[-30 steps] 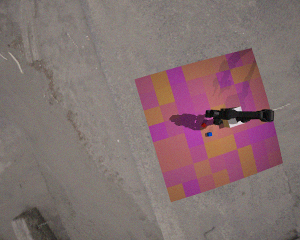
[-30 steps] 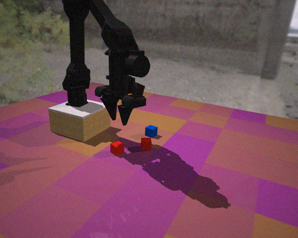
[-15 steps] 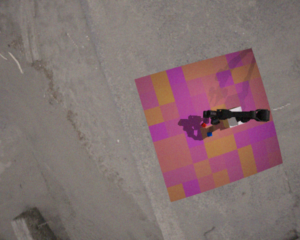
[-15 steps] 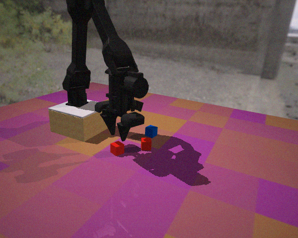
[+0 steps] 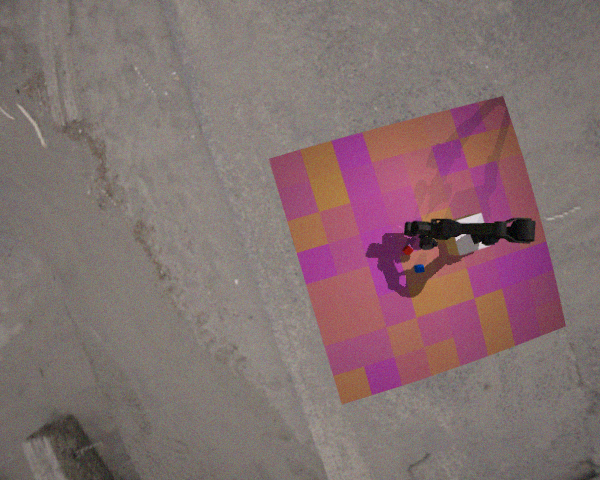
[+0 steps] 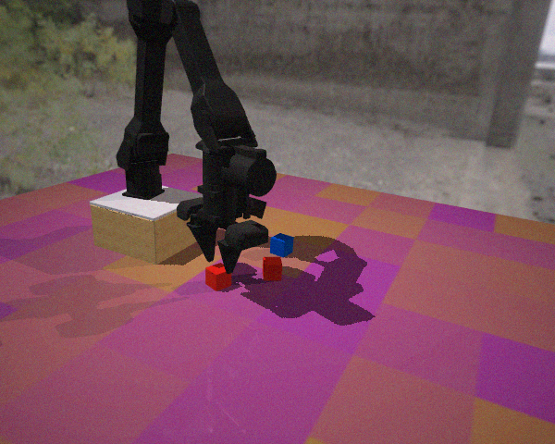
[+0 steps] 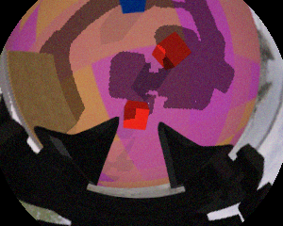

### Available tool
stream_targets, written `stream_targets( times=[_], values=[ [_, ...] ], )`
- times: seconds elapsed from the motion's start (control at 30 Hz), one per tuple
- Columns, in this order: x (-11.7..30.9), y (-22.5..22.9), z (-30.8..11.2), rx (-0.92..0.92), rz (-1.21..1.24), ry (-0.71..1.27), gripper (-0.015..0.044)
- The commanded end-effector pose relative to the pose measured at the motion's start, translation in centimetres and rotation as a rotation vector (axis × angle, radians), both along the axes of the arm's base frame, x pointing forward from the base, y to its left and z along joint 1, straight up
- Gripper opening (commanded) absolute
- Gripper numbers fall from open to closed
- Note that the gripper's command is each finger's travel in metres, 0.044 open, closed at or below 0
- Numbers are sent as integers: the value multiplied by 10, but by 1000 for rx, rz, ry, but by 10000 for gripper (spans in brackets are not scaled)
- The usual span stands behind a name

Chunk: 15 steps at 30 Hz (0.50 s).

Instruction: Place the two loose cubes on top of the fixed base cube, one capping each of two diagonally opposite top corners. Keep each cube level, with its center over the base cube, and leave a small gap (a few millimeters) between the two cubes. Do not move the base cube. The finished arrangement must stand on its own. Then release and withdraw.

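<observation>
A blue cube [image 5: 418, 268] [image 6: 281, 245] [image 7: 133, 5] rests on the patterned mat, with nothing on top. One red cube [image 5: 407, 250] [image 6: 272, 268] [image 7: 175, 49] rests on the mat beside it, apart from it and turned at an angle in the wrist view. The other red cube [image 6: 217, 278] [image 7: 137, 119] rests on the mat under my gripper, hidden by the arm in the top view. My gripper [image 6: 219, 265] [image 7: 139, 122] is open and points down, with its fingertips just above this cube. Nothing is held between the fingers.
The arm stands on a wooden box with a white top [image 5: 470, 220] [image 6: 139, 206], behind the gripper. The box's side shows at the left of the wrist view. The arm's shadow falls across the mat [image 5: 341, 304] [image 6: 412, 382] around the cubes.
</observation>
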<state>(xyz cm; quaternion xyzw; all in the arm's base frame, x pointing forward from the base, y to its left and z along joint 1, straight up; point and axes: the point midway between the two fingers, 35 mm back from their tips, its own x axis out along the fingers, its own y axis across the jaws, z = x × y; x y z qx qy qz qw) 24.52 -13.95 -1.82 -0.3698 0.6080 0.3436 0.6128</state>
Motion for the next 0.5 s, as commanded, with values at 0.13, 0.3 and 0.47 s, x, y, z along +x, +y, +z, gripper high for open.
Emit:
stream_targets(
  times=[0.13,0.3,0.47],
  values=[
    [-3,2,-17,10,6,9,265],
    [-3,3,-22,10,6,9,265],
    [-3,3,-22,10,6,9,134]
  ],
)
